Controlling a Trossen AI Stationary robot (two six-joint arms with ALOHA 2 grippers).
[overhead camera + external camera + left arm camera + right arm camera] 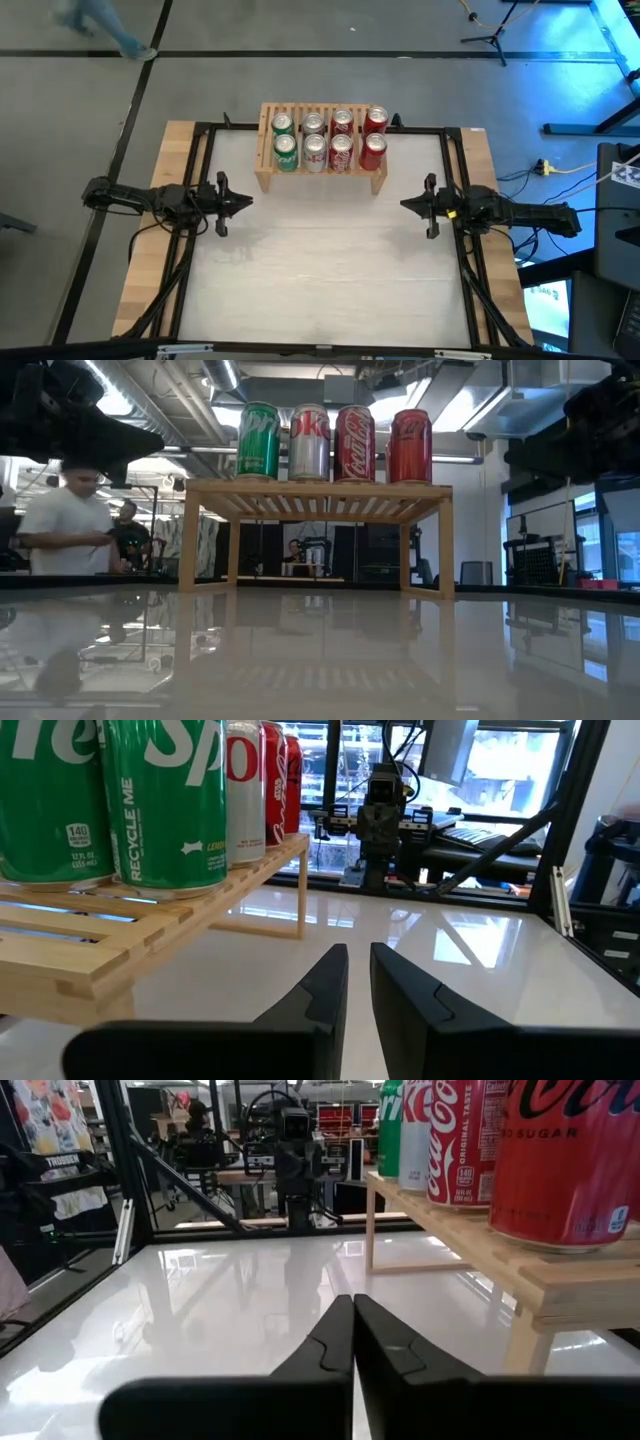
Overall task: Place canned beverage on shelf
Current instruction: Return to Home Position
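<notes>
High view: shelf (322, 181) stands at the far middle of the table (330, 270), legs on the white top, well clear of both arms. Eight cans on its slats, two rows of four, all upright: green cans (286, 152) at the left end, silver cans (315, 152) next to them, red cans (373, 150) filling the right half. Each row is packed close, cans side by side, front row just ahead of the back row. Low view shows only four of them in a line on the shelf top: green, silver, red, red. Left gripper (249, 201) hovers over the table's left side, nearer than the shelf's left front corner and apart from it, pointing inward across the table. Left wrist view: its fingers (315, 990) are nearly together, a thin slit between them, nothing held. Right gripper (404, 205) mirrors it over the right side, pointing back at the left one, apart from the shelf's right leg. Right wrist view: fingers (325, 1345) pressed tip to tip, nothing held. Each wrist view has the shelf end with cans off to one side and the other arm across the table. Low view also catches a person (65, 525) in a white shirt beyond the table.
</notes>
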